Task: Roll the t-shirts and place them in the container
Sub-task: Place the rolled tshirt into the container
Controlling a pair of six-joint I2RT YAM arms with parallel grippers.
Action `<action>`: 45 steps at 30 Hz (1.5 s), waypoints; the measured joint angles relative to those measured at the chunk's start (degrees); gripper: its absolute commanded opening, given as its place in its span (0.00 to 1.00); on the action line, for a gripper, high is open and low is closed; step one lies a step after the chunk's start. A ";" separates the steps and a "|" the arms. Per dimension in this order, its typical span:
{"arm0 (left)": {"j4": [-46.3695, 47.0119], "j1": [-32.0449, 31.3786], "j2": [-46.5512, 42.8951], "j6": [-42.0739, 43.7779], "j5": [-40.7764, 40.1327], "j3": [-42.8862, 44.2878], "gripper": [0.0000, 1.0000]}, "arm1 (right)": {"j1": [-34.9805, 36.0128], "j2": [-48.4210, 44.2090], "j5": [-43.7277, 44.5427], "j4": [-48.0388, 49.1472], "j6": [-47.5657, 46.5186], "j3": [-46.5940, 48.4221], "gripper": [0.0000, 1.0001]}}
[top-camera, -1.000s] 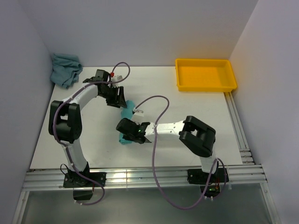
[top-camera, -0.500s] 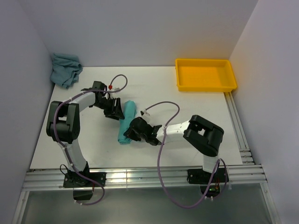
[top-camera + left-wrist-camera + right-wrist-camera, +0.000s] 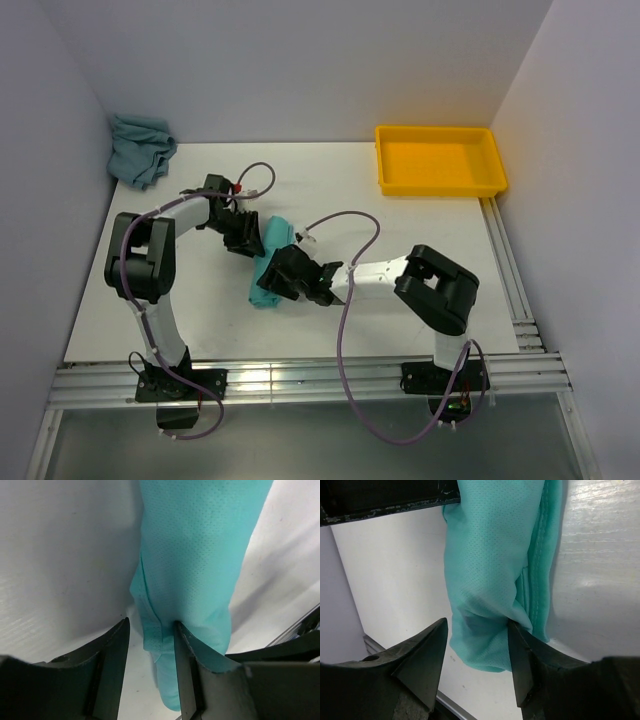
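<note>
The table (image 3: 420,210) is holding both t-shirts. The blue-grey teal t-shirt (image 3: 138,148) is lying crumpled in the far left corner, not yet rolled. The mint-green t-shirt (image 3: 262,293) is sitting mid-table as a roll, seemingly nearly finished. The left gripper (image 3: 150,624) and right gripper (image 3: 476,624) are standing at its far and near ends, fingers parted, the roll's cloth between them.

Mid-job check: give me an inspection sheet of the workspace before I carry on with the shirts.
Surface: white table, no stains seen.
Job's things: mint-green t-shirt rolled into a long bundle mid-table; blue-grey t-shirt crumpled in the far-left corner.
Clutter: yellow tray far right, nothing seen inside.
Grippers: left gripper open, hem between its fingers; right gripper astride the roll's end, grip unclear.
Cables: purple cables loop off both arms.
Surroundings: plain walls; nothing else seen.
</note>
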 measured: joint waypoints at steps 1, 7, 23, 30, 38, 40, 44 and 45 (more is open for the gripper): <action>-0.09 -0.07 0.11 -0.24 -0.35 0.17 0.45 | -0.02 0.00 0.04 -0.57 -0.20 0.37 0.60; -0.17 -0.79 0.42 -0.87 -2.38 1.51 0.45 | -0.35 -0.87 0.81 -3.56 -1.60 1.57 0.63; -0.39 -1.55 0.48 -1.75 -4.76 2.86 0.45 | -4.68 -6.88 4.33 -9.70 -6.08 4.26 0.73; -0.63 -1.84 0.50 -1.75 -4.87 3.34 0.45 | -8.24 -1.20 2.27 -8.94 -10.27 6.34 0.77; -1.14 -1.92 0.50 -1.77 -4.90 4.02 0.45 | -8.59 3.37 -0.02 -7.26 -11.87 8.07 0.79; -1.40 -1.92 0.50 -1.77 -4.94 4.13 0.45 | -8.57 4.09 -0.33 -6.78 -11.87 8.37 0.79; -1.53 -1.92 0.52 -1.77 -4.96 4.22 0.44 | -8.57 4.74 -0.46 -6.45 -11.76 8.44 0.79; -1.55 -1.92 0.52 -1.77 -4.96 4.24 0.44 | -8.57 4.87 -0.46 -6.47 -11.63 8.52 0.79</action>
